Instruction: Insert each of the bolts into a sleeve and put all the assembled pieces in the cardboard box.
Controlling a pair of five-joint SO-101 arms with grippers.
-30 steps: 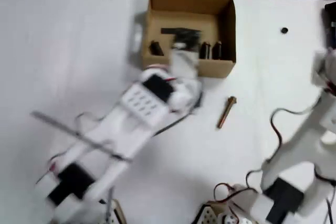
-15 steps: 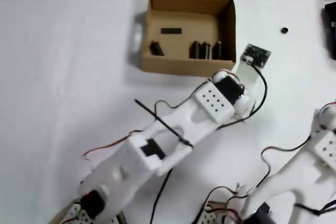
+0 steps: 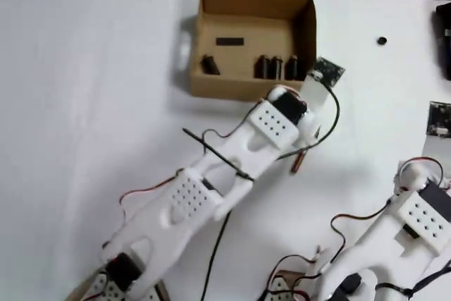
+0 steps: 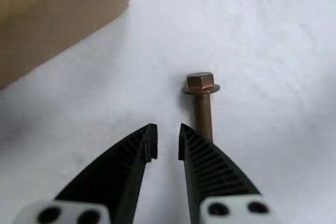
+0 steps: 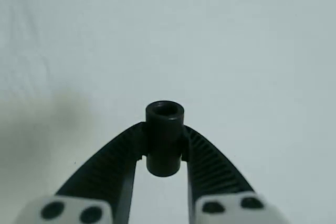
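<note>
A bronze hex-head bolt (image 4: 201,106) lies on the white table just past my left gripper (image 4: 166,141). That gripper is open by a narrow gap with nothing in it, and the bolt's shank runs beside one finger (image 4: 207,166). From above, the left arm (image 3: 271,128) covers most of the bolt (image 3: 298,162), just in front of the cardboard box (image 3: 243,88). Several dark assembled pieces (image 3: 276,68) stand inside the box. My right gripper (image 5: 164,151) is shut on a black sleeve (image 5: 164,129), held with its bore showing, above bare table. The right arm (image 3: 421,218) is at the front right.
A small black part (image 3: 381,41) lies far right of the box. Cables (image 3: 352,220) trail between the arm bases at the front edge. A dark object (image 3: 444,33) sits at the right border. The table left of the box (image 3: 91,82) is bare.
The left arm left the box, swung right, then drew back over the bolt. The right arm shifted across the front right corner.
</note>
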